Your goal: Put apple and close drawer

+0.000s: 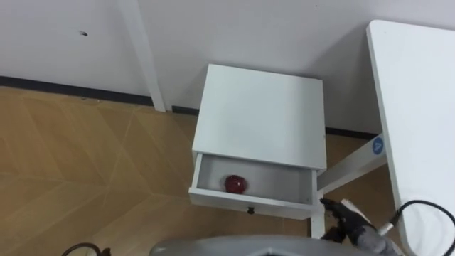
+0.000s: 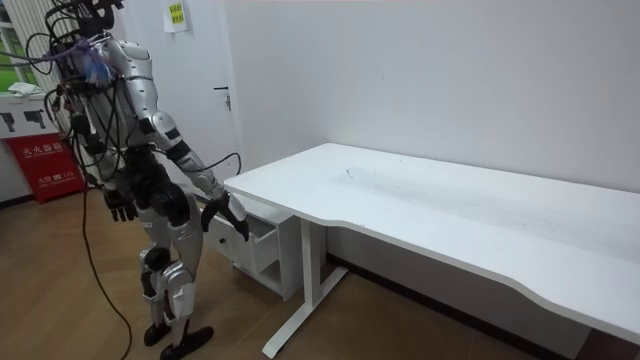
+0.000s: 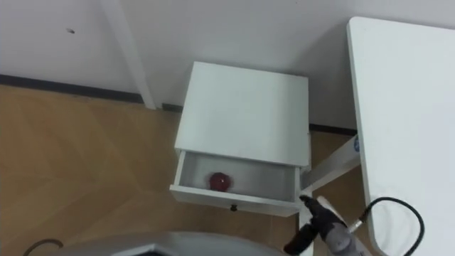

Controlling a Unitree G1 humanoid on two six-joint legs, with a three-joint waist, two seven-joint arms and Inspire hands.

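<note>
A red apple (image 1: 236,184) lies inside the open drawer (image 1: 249,203) of a white nightstand (image 1: 263,114). The drawer is pulled out toward me, with a small dark knob (image 1: 250,210) on its front. My right hand (image 1: 348,224) hovers just off the drawer's front right corner, fingers relaxed and holding nothing. In the room view I stand facing the nightstand (image 2: 262,240), right hand (image 2: 232,215) held out near the drawer. My left hand (image 2: 120,207) hangs at my side, fingers loose and holding nothing.
A white desk (image 1: 416,121) runs along my right, and its leg (image 1: 348,167) stands close to the drawer's right corner. A white post (image 1: 146,57) rises against the wall left of the nightstand. Wooden floor (image 1: 85,163) spreads to the left.
</note>
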